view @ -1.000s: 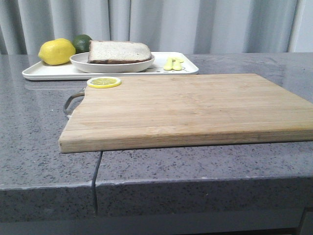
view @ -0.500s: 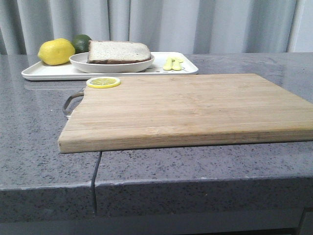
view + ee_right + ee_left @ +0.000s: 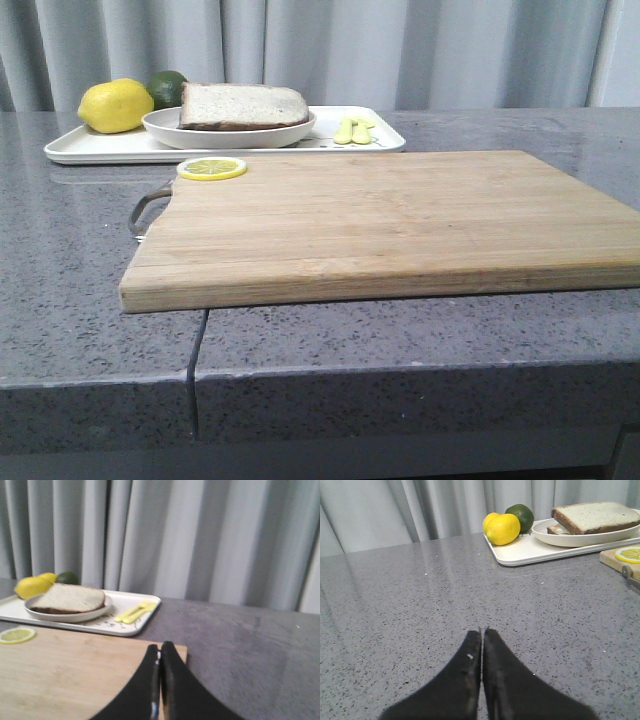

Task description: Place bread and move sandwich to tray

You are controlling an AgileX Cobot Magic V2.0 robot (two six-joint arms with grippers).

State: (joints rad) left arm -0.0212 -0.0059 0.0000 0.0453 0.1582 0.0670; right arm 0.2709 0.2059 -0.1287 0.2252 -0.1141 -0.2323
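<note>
Grey worktop (image 3: 80, 260) shows the sandwich (image 3: 243, 106) already plated on the tray (image 3: 120, 148), both arms' jaws closed empty, nothing left.

Grey counter (image 3: 70, 300); tray (image 3: 100, 148), cutting board (image 3: 400, 220)

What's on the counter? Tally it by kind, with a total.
Lemons: 2
Lime: 1
Lemon slice: 1
Sandwich: 1
Plate: 1
Tray: 1
Cutlery: 2
Board: 1
Total: 10
</note>
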